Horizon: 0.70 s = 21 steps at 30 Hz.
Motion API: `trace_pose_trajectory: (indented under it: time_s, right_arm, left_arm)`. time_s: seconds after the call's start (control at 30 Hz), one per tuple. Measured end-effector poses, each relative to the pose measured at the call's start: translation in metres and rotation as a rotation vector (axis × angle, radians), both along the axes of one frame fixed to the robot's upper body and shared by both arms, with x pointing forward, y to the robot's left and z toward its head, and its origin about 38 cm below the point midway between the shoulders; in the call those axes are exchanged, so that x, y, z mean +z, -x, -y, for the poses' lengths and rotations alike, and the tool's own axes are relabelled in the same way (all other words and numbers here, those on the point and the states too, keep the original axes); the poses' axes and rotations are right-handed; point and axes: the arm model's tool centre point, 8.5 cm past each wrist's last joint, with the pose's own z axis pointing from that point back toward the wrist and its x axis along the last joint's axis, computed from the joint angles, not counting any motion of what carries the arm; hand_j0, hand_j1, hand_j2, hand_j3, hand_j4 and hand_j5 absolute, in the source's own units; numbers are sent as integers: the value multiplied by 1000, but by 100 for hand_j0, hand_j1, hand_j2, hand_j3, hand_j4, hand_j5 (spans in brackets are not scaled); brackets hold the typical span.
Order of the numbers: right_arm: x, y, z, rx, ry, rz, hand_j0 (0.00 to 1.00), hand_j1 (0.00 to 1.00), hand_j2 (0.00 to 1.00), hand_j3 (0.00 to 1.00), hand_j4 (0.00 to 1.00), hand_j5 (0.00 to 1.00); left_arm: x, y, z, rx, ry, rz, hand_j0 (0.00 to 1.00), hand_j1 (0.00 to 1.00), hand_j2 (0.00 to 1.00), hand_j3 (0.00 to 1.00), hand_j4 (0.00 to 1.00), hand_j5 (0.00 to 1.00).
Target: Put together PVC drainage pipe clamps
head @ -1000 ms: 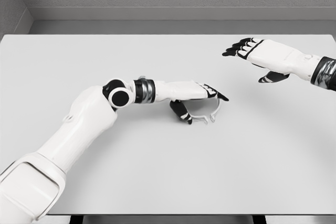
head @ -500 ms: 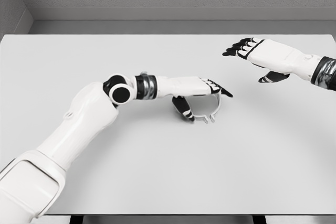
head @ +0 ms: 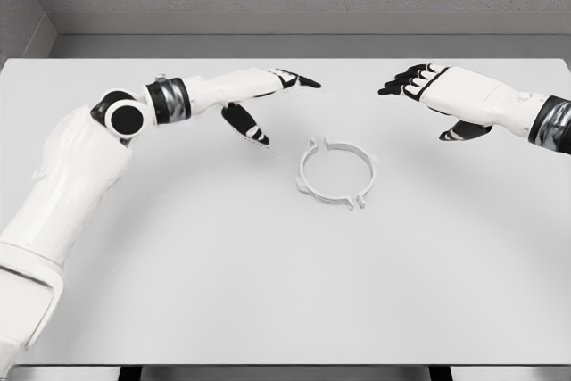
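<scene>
A white ring-shaped pipe clamp (head: 336, 173) with small lugs lies flat on the white table (head: 285, 292), near its middle. My left hand (head: 268, 100) hovers up and to the left of the clamp, fingers spread, holding nothing. Over the table's far right my right hand (head: 437, 95) floats with its fingers extended and its thumb hanging below, also empty. Neither hand touches the clamp.
A grey wall and floor strip run behind the table's far edge (head: 285, 60). The left arm (head: 80, 167) stretches across the table's left side.
My left hand has let go of the clamp and swung up and to the left, away from it. The clamp now lies uncovered on the table. The right hand has stayed put.
</scene>
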Motion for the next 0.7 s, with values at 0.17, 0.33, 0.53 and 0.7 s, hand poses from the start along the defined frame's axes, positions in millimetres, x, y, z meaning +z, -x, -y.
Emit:
trace_pose_trajectory:
  time_s: [0.17, 0.33, 0.53, 0.7]
  right_arm:
    - [0, 0, -1, 1, -2, 1, 100, 100, 100, 100, 100, 100]
    - [1, -1, -1, 2, -2, 3, 100, 100, 100, 100, 100, 100]
    - [1, -1, -1, 2, -3, 2, 100, 100, 100, 100, 100, 100]
    - [0, 0, -1, 2, -4, 0, 100, 100, 100, 100, 100, 100]
  left_arm:
    - [-27, -3, 9, 24, -18, -76, 100, 100, 100, 100, 100, 100]
    - [-36, -1, 17, 15, -40, -90, 100, 100, 100, 100, 100, 100]
    - [-40, 1, 28, 0, -48, -95, 100, 100, 100, 100, 100, 100]
    - [-41, 3, 35, -11, -58, -92, 100, 100, 100, 100, 100, 100]
